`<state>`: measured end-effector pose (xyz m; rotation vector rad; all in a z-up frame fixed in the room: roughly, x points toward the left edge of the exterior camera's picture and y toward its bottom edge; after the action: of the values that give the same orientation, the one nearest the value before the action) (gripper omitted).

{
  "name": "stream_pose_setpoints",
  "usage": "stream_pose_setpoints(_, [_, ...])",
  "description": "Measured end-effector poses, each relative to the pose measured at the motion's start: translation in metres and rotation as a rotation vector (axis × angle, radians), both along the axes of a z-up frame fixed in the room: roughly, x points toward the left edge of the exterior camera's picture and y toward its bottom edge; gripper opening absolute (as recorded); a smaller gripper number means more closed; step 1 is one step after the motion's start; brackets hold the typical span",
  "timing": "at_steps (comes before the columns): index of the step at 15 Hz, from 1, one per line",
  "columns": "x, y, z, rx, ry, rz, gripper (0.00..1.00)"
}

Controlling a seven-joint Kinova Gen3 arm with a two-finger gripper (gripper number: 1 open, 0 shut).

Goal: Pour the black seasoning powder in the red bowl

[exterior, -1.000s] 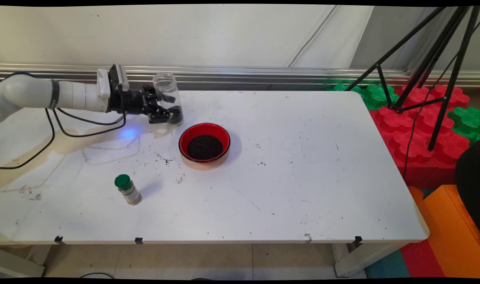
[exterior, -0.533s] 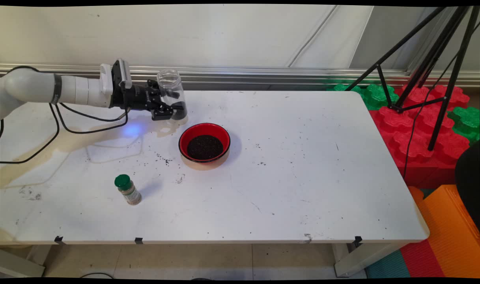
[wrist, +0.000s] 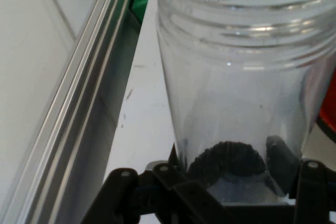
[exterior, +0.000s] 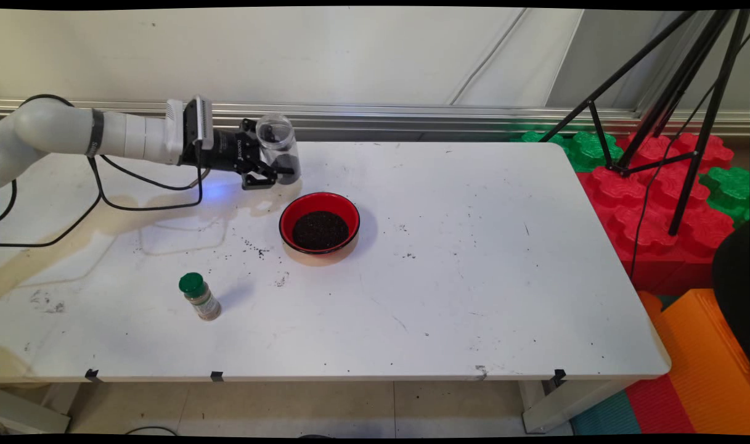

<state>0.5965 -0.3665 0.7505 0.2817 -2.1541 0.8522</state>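
Now the gripper [exterior: 270,172], fingers clamped on the clear jar [exterior: 280,150], holds it above the table's [exterior: 473,277] far-left edge, mouth tipped toward the camera; lettering unreadable.

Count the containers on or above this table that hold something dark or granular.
3: a clear jar with dark grains at its bottom, held in the gripper above the table's far left; a red bowl mid-table; a green-capped spice bottle near the front left.
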Motion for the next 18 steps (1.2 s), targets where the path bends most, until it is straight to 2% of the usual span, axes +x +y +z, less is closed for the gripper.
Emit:
stream_pose_setpoints(4, [-0.008,-0.004,0.000,-0.076,-0.100,-0.082,0.00])
stream_pose_setpoints(13, [-0.021,-0.012,-0.004,-0.245,-0.300,-0.224,0.00])
stream_pose_setpoints(18, [-0.025,-0.015,-0.007,-0.323,-0.378,-0.280,0.00])
